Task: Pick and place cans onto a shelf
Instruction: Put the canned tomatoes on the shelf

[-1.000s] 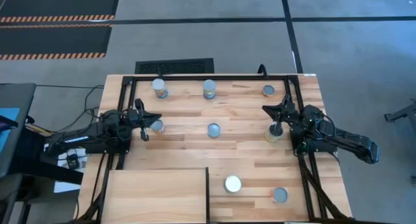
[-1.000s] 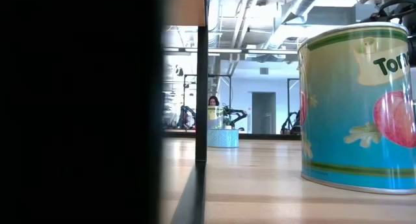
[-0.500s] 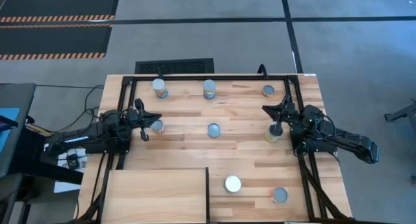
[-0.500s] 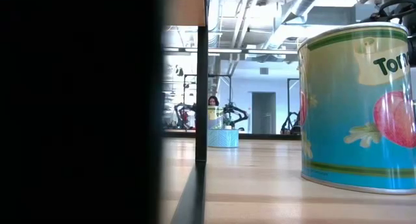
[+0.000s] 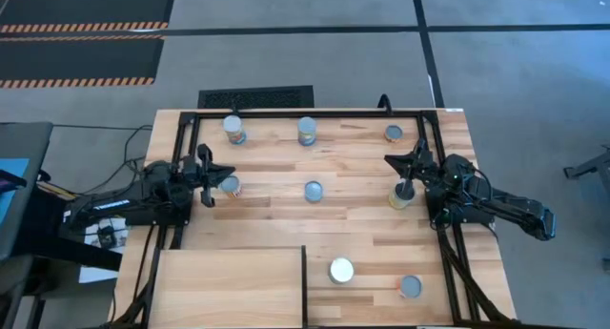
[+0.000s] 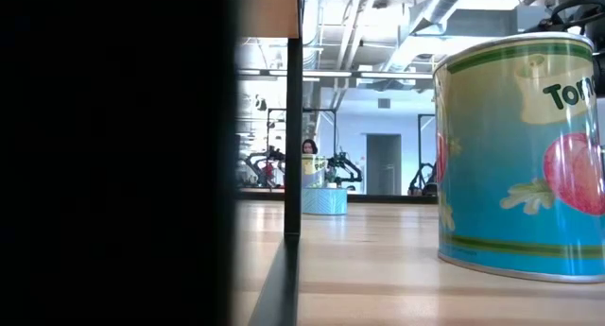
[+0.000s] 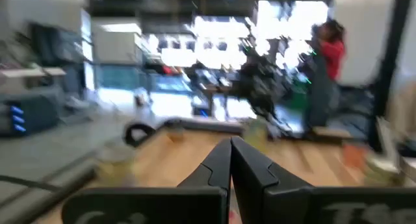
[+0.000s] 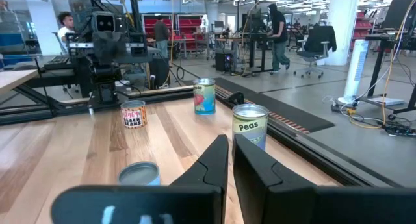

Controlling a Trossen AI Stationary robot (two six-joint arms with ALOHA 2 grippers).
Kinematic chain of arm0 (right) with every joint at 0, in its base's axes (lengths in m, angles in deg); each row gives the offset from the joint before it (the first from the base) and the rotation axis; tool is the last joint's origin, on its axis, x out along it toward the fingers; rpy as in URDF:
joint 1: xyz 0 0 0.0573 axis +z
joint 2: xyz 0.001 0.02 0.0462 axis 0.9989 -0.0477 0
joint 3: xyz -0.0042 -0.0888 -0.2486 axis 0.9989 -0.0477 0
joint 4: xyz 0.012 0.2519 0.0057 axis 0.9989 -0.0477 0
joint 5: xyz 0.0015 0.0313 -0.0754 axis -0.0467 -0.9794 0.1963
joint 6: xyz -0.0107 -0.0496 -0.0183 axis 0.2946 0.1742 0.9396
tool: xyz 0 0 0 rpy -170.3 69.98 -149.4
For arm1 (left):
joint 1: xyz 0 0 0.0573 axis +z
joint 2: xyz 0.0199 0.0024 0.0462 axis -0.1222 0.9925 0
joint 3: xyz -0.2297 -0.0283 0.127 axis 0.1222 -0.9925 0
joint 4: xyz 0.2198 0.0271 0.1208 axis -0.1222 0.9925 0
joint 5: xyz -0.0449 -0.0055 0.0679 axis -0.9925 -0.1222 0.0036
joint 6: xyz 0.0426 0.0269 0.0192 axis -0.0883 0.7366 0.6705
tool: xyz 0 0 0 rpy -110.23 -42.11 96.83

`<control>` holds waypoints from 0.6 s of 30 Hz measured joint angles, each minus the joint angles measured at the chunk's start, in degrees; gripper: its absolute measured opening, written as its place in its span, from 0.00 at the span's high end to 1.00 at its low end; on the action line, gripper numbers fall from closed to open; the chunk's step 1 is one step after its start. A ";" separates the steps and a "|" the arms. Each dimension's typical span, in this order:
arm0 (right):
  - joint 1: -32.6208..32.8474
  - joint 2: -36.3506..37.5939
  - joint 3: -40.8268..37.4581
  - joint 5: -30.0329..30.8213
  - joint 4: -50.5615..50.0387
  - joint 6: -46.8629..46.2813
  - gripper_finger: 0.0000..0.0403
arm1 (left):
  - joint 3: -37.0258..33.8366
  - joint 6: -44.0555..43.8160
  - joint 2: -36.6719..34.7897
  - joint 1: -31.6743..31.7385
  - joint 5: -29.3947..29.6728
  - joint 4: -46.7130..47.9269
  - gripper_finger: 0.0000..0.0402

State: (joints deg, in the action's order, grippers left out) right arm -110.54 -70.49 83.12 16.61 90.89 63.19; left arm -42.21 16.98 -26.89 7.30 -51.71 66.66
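Note:
Several cans stand upright on the striped wooden table: three along the far edge (image 5: pixel 307 131), three in a middle row (image 5: pixel 313 191), and two near the front, a white-topped one (image 5: pixel 341 270) and a grey-topped one (image 5: pixel 410 287). The white-topped one looms large in the low view (image 6: pixel 520 156), with a blue label and a tomato picture. The pale plywood shelf (image 5: pixel 229 286) lies at the front left, its dark edge facing right. My left gripper (image 5: pixel 212 174) is shut and empty beside the middle row's left can (image 5: pixel 230 186). My right gripper (image 5: pixel 407 184) is slightly open over the middle row's right can (image 5: pixel 399 197); I cannot tell whether it touches it.
A black metal frame (image 5: pixel 315 113) runs along the table's far edge and both sides. The right wrist view shows a Peas can (image 8: pixel 250 125), a blue-topped can (image 8: pixel 139 173) and the left arm (image 8: pixel 104 36) across the table. People stand in the room beyond.
My left gripper has risen a little, still beside the can. The cans and my right gripper have kept still.

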 joint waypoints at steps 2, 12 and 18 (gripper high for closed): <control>-0.01 0.02 -0.02 0.02 0.00 0.00 0.88 | 1.68 0.07 2.56 -0.02 -0.42 0.08 1.00; -0.01 0.02 -0.01 0.02 -0.07 0.00 0.88 | 14.41 2.13 26.62 0.01 1.70 7.04 1.00; 0.00 0.02 -0.02 0.03 -0.11 0.00 0.88 | 24.25 2.21 41.29 0.01 6.20 16.34 1.00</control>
State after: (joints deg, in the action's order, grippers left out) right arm -110.54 -70.47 83.09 16.64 90.78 63.19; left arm -17.96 19.18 14.40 7.32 -45.51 83.01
